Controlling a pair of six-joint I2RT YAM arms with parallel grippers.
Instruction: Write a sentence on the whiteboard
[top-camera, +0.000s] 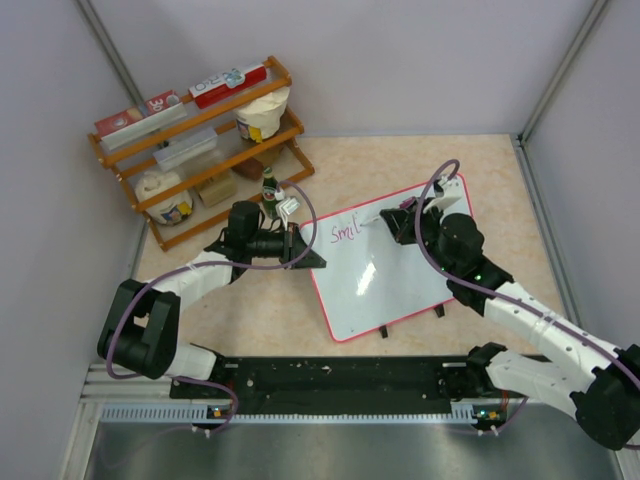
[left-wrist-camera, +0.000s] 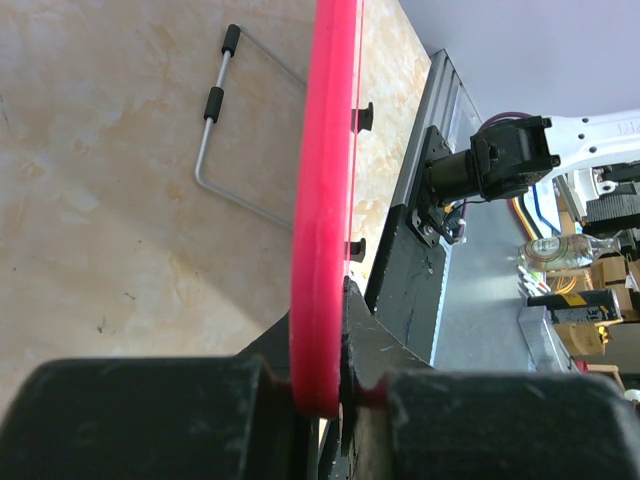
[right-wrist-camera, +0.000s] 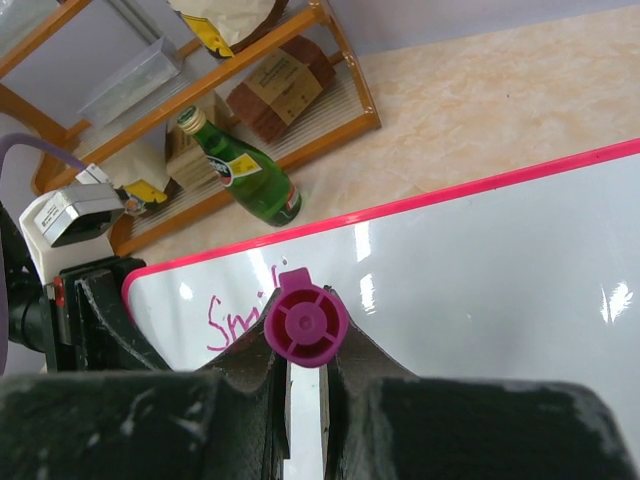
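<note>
The whiteboard lies tilted on the table, white with a pink frame. Pink writing, the sentence, reads about "Smil" near its upper left corner; in the right wrist view the sentence is partly hidden behind the marker. My left gripper is shut on the board's left edge; the pink frame runs between its jaws. My right gripper is shut on a magenta marker, held end-on to the board just right of the writing.
A wooden shelf with boxes, tubs and bags stands at the back left. A green bottle stands close behind the left gripper. A bent wire stand shows under the board. Grey walls enclose the table.
</note>
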